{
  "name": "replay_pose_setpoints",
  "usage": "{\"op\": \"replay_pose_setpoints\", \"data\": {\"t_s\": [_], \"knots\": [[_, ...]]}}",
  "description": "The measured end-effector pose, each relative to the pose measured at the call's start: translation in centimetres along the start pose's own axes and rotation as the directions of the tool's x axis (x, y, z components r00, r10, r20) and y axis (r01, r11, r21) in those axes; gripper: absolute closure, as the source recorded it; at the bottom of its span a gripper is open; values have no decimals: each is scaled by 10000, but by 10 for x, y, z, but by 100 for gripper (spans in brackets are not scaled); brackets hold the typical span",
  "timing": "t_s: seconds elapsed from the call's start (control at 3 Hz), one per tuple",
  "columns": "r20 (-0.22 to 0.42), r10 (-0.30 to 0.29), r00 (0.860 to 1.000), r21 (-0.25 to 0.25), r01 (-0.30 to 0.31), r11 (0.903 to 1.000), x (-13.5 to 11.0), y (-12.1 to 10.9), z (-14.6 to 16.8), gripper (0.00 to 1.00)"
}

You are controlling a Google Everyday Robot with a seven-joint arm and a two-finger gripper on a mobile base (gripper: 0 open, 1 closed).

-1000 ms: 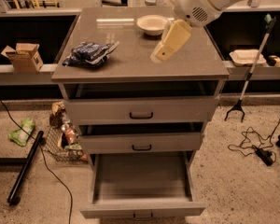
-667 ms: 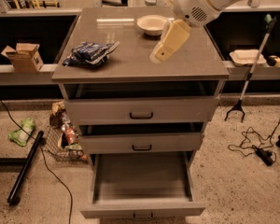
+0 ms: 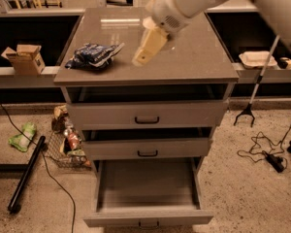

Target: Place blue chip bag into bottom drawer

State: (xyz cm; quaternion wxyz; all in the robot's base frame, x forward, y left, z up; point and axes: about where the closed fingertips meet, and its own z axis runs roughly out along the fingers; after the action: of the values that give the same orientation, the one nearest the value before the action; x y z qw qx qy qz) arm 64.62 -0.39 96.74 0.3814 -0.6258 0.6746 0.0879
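Cream gripper [image 3: 139, 59] hovers above grey table [image 3: 199, 57], just right of crumpled dark-blue foil chip bag [image 3: 93, 55]; grip state cannot tell. Lowest grey drawer [image 3: 148, 188] open.

blue chip bag [image 3: 93, 55] on cabinet top [image 3: 199, 57] near jaws, bottom drawer [image 3: 148, 188] open

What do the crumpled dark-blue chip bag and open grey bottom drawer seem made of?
Crumpled dark-blue chip bag: probably thin foil or plastic film, glossy with creases and glints. Open grey bottom drawer: matte, even grey panels, painted metal or laminate; cannot tell which. The cream hand hovers above the cabinet top, right of the bag.
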Motion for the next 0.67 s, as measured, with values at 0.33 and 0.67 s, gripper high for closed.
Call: {"op": "replay_pose_setpoints", "data": {"t_s": [0.33,0.67], "knots": [[329,536,9980,-151,-532,9985,-11,-17,50,0],[481,954,9943,-296,-941,9951,-18,-32,84,0]]}}
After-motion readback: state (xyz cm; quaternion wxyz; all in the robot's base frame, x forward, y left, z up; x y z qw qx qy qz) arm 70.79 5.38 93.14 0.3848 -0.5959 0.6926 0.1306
